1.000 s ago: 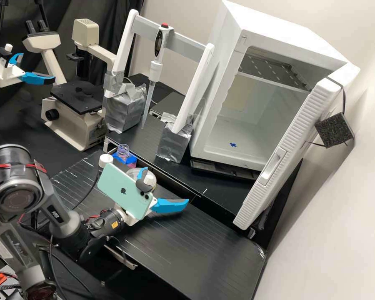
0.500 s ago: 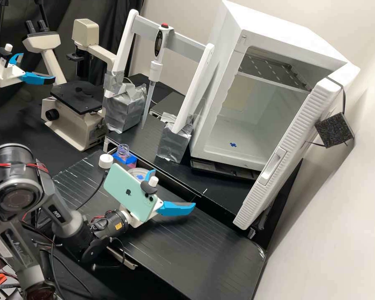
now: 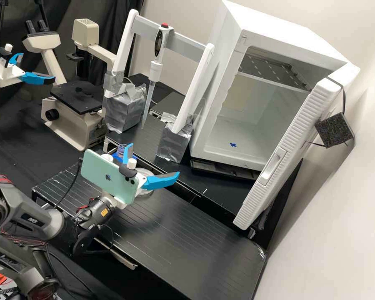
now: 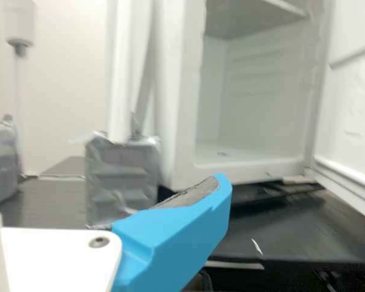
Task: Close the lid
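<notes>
A black worktop (image 3: 183, 237) runs from the near right across to the left, with grooves along its surface. At the far right stands a white cabinet (image 3: 279, 41), its ribbed door (image 3: 296, 129) swung wide open towards the near right, a shelf inside high up and a small blue mark on its floor. The dark grey arm (image 3: 50, 221) comes in from the near left. At the far left sits a beige microscope (image 3: 77, 129) with a black stage. Between microscope and cabinet is a white stand (image 3: 187, 43), its crossbar holding an upright pipette (image 3: 155, 71); its two legs meet silver-wrapped blocks (image 3: 174, 143). A pale green phone (image 3: 108, 175) is mounted on the arm by the tool (image 3: 147, 165). The tool hangs over the far edge of the near surface, its two blue fingers spread well apart with nothing between them; the wrist view shows one finger (image 4: 182, 231), its pad grey. Just behind the tool, partly covered, is a clear round dish (image 3: 146, 171). To its left a clear bottle (image 3: 121, 148) stands with something blue at its base. The white cap (image 3: 107, 157), apparently the lid meant, is beside the bottle on its left, mostly hidden by the phone.
</notes>
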